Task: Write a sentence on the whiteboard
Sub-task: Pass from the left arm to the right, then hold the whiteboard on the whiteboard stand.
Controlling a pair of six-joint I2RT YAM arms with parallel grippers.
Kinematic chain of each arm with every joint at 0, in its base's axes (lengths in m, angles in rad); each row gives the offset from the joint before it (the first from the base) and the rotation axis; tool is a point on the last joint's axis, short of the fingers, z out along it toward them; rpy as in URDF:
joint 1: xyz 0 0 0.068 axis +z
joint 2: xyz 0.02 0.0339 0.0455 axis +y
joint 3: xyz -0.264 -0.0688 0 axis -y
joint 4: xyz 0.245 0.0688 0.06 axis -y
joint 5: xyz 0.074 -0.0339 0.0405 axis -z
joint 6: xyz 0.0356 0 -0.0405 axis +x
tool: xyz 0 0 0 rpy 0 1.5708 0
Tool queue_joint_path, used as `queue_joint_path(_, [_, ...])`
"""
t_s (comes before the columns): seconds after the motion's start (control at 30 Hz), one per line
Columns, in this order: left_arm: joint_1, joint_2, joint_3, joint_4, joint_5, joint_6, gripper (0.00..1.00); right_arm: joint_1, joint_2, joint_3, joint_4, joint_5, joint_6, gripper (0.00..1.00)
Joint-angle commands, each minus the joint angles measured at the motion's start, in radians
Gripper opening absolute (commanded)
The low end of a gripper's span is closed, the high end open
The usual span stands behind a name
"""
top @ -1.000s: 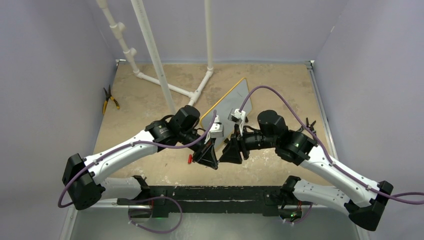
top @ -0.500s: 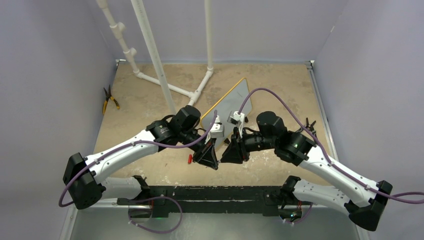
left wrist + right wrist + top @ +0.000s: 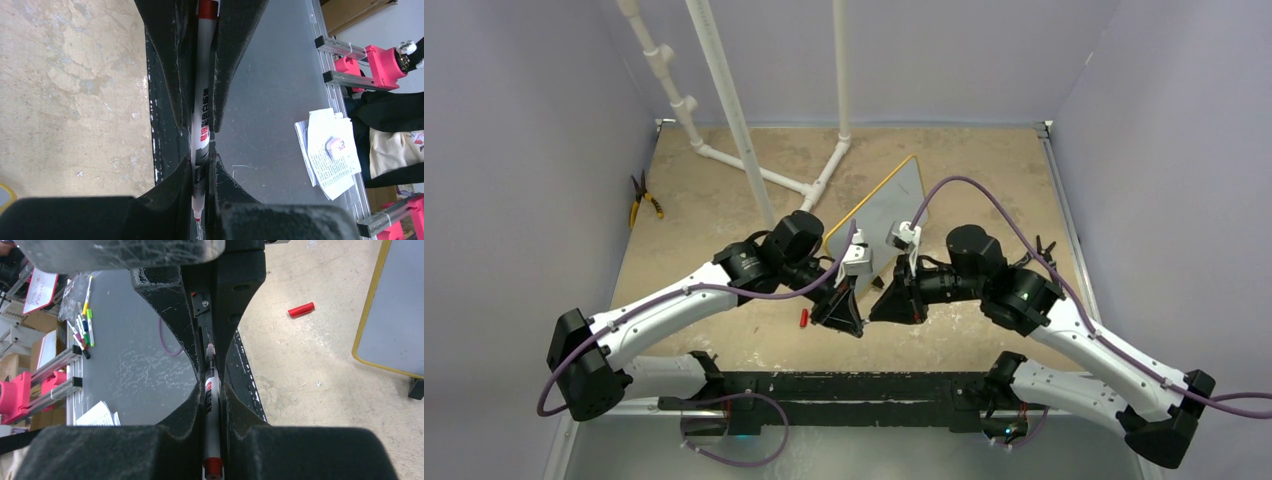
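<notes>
- The small whiteboard (image 3: 879, 205), grey-white in the face with a thin yellow frame, sits slanted on the beige mottled worktop (image 3: 984, 170) with its face open to both arms. No writing shows on the part in view, so the sentence looks not yet begun.
- Near the whiteboard's near corner, and clear of it, a white-barrelled marker with a red rear end (image 3: 211, 405) is carried in the air. Its tip is bare, ready for writing.
- The left tool (image 3: 200, 172) is pressed together on the marker's tip end, while the right tool (image 3: 213, 390) pinches the rear end by the red plug. With both gripping at once, this reads as a handover, probably so that the writing arm holds the barrel farther back and the tip can reach the whiteboard freely.
- A small red cap (image 3: 301, 309) lies on the worktop off the whiteboard's near left corner, apart from it and out of the writing path.
- Yellow-handled pliers (image 3: 644, 200) lie well to the left of the whiteboard, and white plastic pipes (image 3: 769, 175) stand behind it. Neither seems needed here.
</notes>
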Motion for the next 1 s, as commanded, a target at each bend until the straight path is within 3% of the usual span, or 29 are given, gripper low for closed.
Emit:
queue_joint_path(0.0, [0.005,-0.041,0.033,0.085,-0.098,-0.041,0.09,0.002,-0.032,0.006,0.009,-0.003,-0.012,0.00])
queue_joint_path(0.17, [0.005,-0.082,0.050,0.067,-0.243,-0.058,0.62,0.002,-0.085,0.005,0.013,0.108,0.014,0.00])
queue_joint_path(0.23, [0.007,-0.116,0.050,0.073,-0.322,-0.074,0.72,0.002,-0.105,0.006,0.004,0.179,0.022,0.00])
queue_joint_path(0.47, [0.069,-0.201,0.093,0.061,-0.565,-0.131,0.76,0.002,-0.178,-0.010,-0.007,0.446,0.071,0.00])
queue_joint_path(0.6, [0.147,-0.258,0.073,0.105,-0.675,-0.227,0.78,0.002,-0.265,-0.077,0.095,0.587,0.126,0.00])
queue_joint_path(0.87, [0.253,-0.194,0.025,0.131,-0.664,-0.285,0.80,0.002,-0.380,-0.251,0.389,0.674,0.129,0.00])
queue_joint_path(0.97, [0.260,-0.163,0.014,0.157,-0.650,-0.278,0.73,0.002,-0.358,-0.312,0.502,0.669,0.116,0.00])
